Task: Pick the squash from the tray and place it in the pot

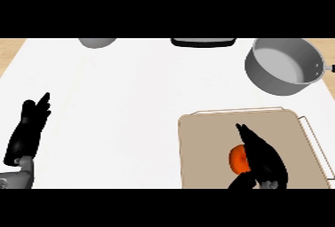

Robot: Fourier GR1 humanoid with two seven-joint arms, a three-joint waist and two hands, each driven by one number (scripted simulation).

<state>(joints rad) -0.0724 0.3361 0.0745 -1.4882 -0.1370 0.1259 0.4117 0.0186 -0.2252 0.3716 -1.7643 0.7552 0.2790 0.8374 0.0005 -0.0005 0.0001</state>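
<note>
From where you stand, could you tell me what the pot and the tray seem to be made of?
The pot looks like metal with a dull grey finish: an even grey wall and a paler, smooth inside. The tray looks like a matte beige board, perhaps wood or plastic, flat and without shine, with a thin wire-like rail along its far and right edges; the look leaves the material open.

Grey bowl (97, 42) top-left edge; black obj (203, 42) top-ctr; white counter (131, 111).

One squash (237, 159), one tray (209, 146), one pot (285, 66) — two hands (26, 128) (265, 159).
</note>
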